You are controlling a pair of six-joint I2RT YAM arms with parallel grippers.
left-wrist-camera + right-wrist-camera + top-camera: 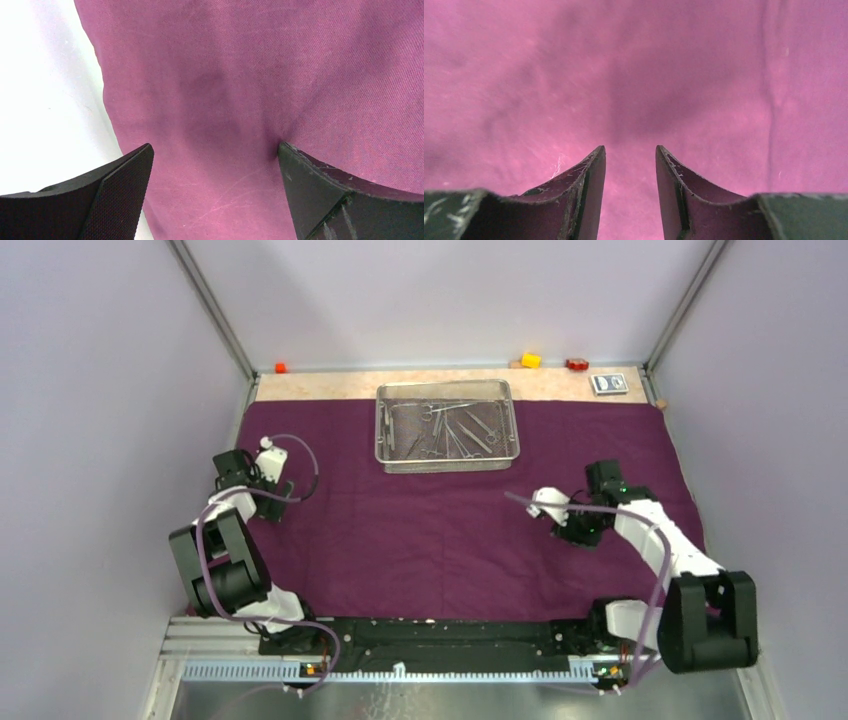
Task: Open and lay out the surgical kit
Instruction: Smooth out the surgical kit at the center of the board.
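Note:
The dark purple cloth wrap [440, 530] lies spread flat over most of the table. The wire-mesh steel tray [447, 424] stands on its far middle part, with several slim steel clamps and tweezers [455, 426] inside. My left gripper [272, 498] hangs low over the cloth's left edge [107, 120], jaws wide open and empty [215, 150]. My right gripper [578, 532] is over the cloth's right middle. Its jaws [630, 150] stand partly apart with only bare cloth [634, 75] showing between them.
Past the cloth's far edge is a strip of pale table [320, 385]. A small orange block [281, 367], a yellow block [530, 360], a red block [576, 364] and a blue-white card packet [609, 383] lie along the back. Lilac walls close in on both sides.

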